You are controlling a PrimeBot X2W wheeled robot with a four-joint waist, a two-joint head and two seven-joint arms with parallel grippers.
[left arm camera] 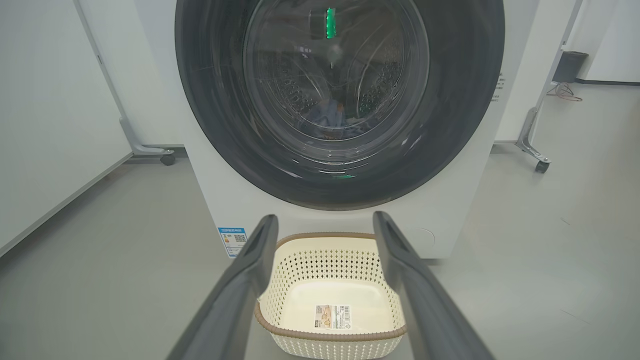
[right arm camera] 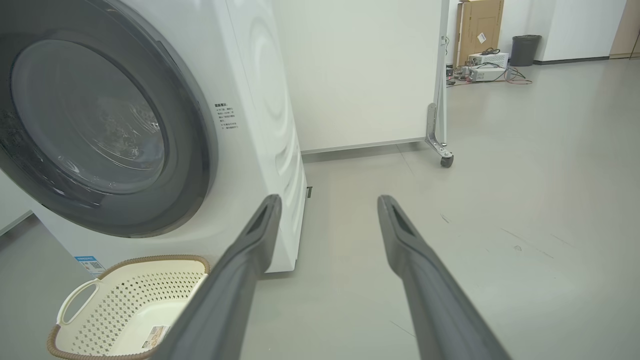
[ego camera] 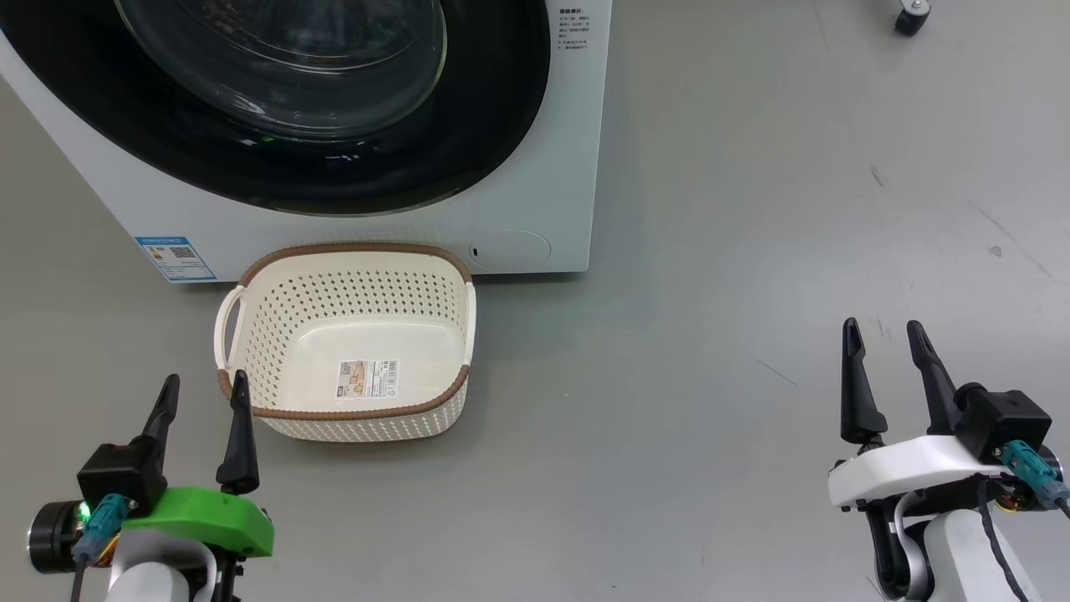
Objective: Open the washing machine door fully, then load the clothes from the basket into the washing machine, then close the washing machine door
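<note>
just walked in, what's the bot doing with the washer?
Nothing is being handled right now. The left gripper and right gripper are both open and empty, the left by the near corner of the basket, the right well off to the side. The basket holds only its label. The washing machine door is shut, and some blue cloth, likely the clothes, shows through its glass in the left wrist view. Loading looks done.
</note>
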